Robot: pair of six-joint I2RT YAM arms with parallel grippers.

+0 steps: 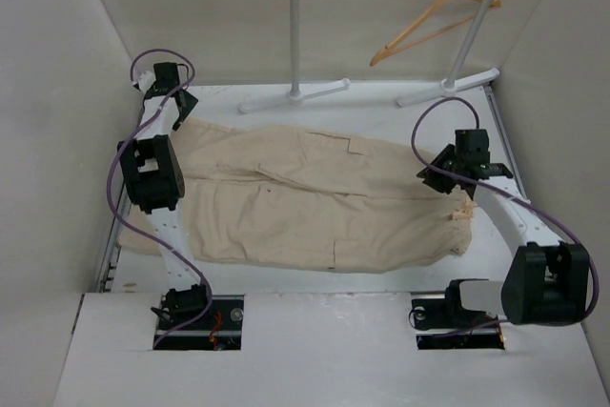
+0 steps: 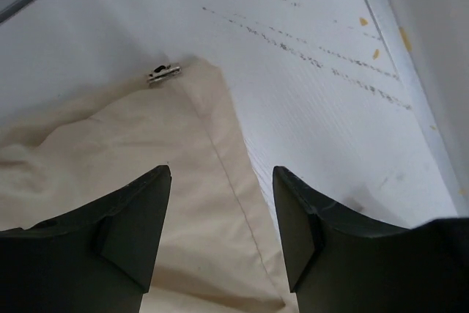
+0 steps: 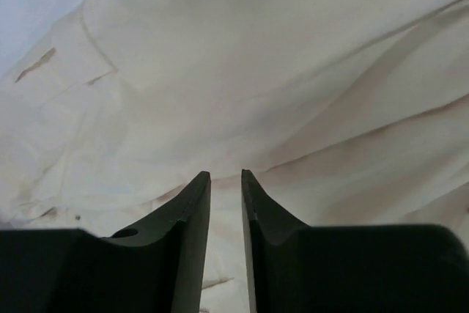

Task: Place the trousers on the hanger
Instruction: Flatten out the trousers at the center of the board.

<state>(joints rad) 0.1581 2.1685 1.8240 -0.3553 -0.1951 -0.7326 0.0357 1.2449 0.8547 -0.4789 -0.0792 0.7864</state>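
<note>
The trousers (image 1: 305, 197), one beige pair, lie spread flat across the middle of the table (image 1: 381, 110). The waist and drawstring are at the right and the two legs run side by side to the left. There is one wooden hanger (image 1: 434, 21), one white clothes rack (image 1: 295, 26) and two arms, each ending in one gripper.

The table is white and flat. Plain pale walls close it in on the left, the right and the far side. The rack stands at the far edge on two splayed feet. The hanger hangs by its hook from the rack's top bar at the far right, well apart from the trousers and from both grippers.

The left gripper (image 2: 221, 174) is at the far left, over the leg ends. Its jaws stand wide apart with nothing between them. Below them a hemmed corner of one leg lies on the table, and a small metal piece (image 2: 163, 73) sits at that corner's far tip.

The right gripper (image 3: 226, 174) is at the right, just above the waist end, with cloth filling its wrist view. Its jaws are drawn almost together, leaving only a thin slit. No fold of cloth is pinched in it.
</note>
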